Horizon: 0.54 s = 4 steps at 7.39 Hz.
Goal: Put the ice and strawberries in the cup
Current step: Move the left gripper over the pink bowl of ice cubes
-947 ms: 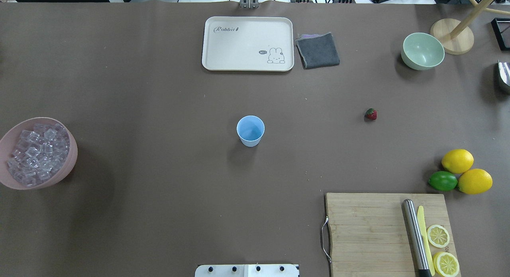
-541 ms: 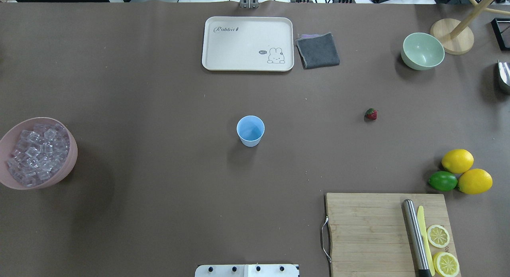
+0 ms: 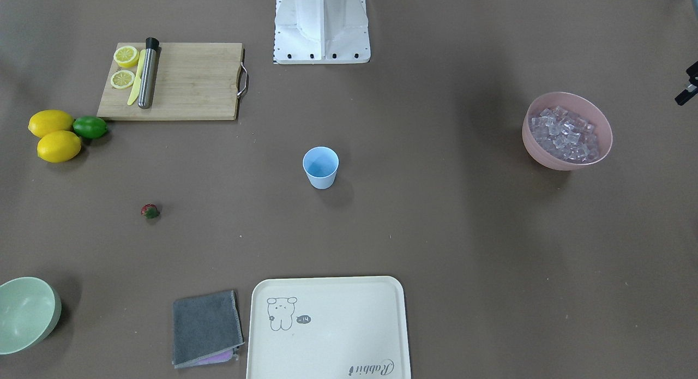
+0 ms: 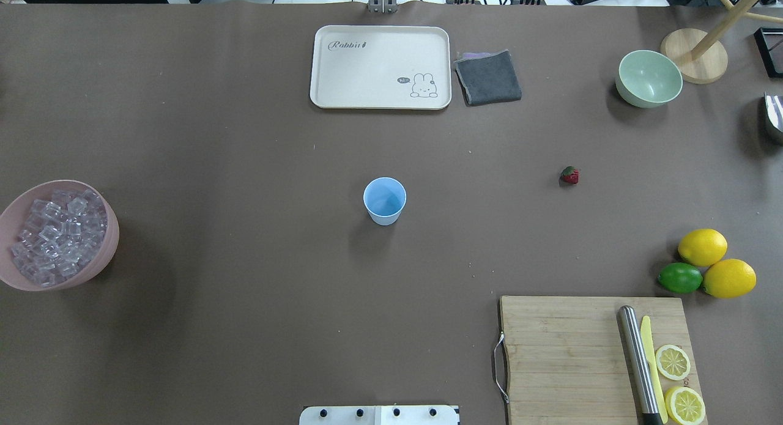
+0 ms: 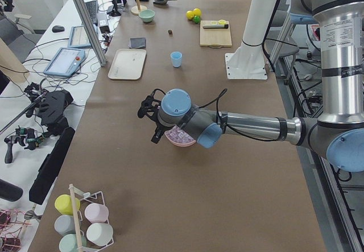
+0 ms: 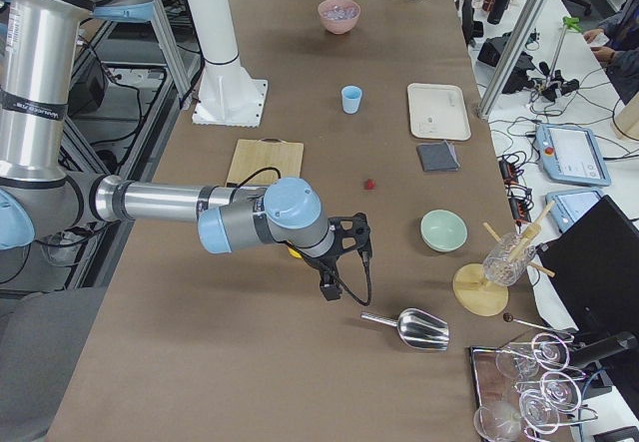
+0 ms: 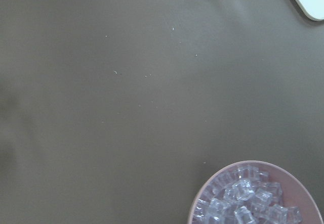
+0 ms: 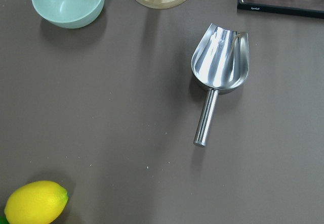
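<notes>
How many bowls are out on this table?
2: the pink bowl holding the ice, on the robot's left, and the empty pale green bowl, far across on its right.

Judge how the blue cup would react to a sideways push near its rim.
The cup looks empty and plastic, so it is probably light and would likely slide on the table at a slight touch. Its base is narrower than its rim, so a high push may tip it.

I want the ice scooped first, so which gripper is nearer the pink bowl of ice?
Left. The left gripper hangs just beside the pink bowl; the right gripper is at the table's opposite end, near the lemons and metal scoop.
</notes>
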Available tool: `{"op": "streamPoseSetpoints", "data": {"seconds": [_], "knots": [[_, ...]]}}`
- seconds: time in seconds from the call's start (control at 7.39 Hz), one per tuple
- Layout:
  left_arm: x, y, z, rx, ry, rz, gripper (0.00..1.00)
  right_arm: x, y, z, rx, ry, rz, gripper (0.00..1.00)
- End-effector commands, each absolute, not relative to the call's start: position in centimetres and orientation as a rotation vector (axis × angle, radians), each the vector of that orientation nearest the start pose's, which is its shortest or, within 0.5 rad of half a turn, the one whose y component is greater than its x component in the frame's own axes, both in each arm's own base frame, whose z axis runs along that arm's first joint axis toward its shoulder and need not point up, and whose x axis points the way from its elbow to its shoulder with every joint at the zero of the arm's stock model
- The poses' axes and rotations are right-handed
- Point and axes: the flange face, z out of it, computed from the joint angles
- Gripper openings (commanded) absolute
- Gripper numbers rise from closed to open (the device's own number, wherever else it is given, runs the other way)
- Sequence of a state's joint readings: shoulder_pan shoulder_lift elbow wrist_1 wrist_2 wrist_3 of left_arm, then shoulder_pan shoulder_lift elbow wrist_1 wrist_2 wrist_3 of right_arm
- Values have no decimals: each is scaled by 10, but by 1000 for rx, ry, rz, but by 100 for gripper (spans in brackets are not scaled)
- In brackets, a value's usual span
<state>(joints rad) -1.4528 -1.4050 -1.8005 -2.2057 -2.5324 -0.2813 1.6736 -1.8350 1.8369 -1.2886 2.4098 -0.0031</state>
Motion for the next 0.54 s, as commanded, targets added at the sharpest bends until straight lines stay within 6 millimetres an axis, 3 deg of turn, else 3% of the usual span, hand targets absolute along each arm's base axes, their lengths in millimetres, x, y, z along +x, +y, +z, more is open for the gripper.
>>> {"op": "streamPoseSetpoints", "data": {"seconds": [0.0,0.14,0.41], "knots": [[63,-413,530,407,985,123,99,99,-387,608,308,-824,-25,100],[92,-399,523,405,930,118,99,99,-385,609,308,-824,-25,100],[130,-393,529,408,868,158,99,99,-385,610,307,-824,-26,100]]}}
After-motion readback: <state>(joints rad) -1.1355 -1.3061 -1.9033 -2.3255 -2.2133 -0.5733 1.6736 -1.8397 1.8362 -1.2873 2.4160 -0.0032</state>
